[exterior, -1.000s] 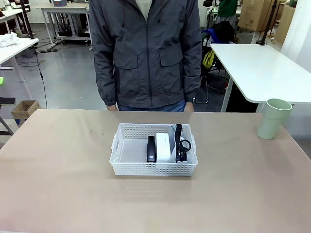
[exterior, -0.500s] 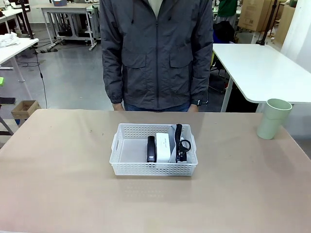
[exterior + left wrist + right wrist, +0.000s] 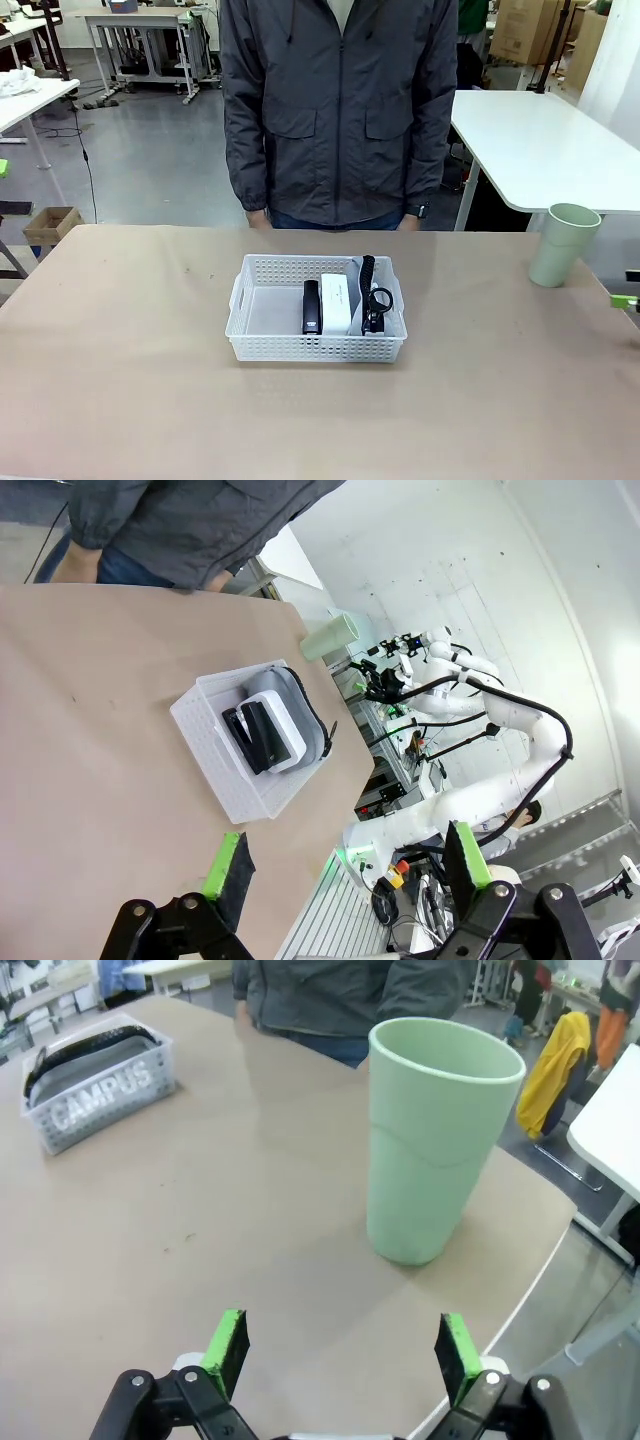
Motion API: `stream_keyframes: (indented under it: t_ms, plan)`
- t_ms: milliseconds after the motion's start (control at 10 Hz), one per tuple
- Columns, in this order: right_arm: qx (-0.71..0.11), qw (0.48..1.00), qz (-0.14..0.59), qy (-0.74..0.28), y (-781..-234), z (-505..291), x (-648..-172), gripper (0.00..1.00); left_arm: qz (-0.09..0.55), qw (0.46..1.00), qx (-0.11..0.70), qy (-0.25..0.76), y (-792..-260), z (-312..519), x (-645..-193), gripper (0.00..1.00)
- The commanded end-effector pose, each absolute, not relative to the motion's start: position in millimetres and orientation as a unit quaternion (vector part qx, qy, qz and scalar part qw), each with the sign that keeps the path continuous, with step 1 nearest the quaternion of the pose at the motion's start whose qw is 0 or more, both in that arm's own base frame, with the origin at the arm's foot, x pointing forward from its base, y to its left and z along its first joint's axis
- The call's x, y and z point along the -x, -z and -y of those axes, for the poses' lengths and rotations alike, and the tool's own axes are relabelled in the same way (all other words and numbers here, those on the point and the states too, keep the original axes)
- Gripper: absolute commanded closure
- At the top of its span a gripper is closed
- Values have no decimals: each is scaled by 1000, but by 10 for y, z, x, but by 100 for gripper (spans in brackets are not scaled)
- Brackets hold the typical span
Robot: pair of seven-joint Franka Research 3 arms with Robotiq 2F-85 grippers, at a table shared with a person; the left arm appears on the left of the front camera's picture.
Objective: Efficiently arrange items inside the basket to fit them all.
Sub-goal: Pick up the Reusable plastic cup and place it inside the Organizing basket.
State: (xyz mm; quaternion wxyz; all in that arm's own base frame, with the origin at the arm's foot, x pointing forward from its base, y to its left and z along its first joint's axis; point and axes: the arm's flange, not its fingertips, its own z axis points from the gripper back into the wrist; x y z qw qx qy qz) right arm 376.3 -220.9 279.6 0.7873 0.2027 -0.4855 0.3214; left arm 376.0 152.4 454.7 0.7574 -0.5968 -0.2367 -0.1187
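Basket (image 3: 317, 347) sits mid-bench (image 3: 120, 330). Black stapler (image 3: 312, 308), small white box (image 3: 338, 303) and grey CAMPUS pouch (image 3: 283, 692) stand packed side by side in its right half, w/ the pouch against the right wall, black strap on top. Pale green cup (image 3: 564, 244) is upright near the bench's far right corner, well apart from basket. Right pincer (image 3: 341, 1322) is released, nothing btwn pads, facing the cup, near it, not touching. Left pincer (image 3: 345, 852) is also released and empty, high over the bench, basket ahead. Person in grey jacket (image 3: 340, 100) stands at far side.
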Motion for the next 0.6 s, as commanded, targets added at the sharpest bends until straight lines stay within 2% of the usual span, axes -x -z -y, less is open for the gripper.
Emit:
stream_keyframes:
  t_ms: [0,500]
  plan:
    - [-204,765,516,-326,-2539,2199,-4057,0,233,759,597,119,-4553,-1519,-3735,0]
    - [-240,749,521,-332,-2135,2017,-4491,0,233,759,597,119,-4553,-1519,-3735,0]
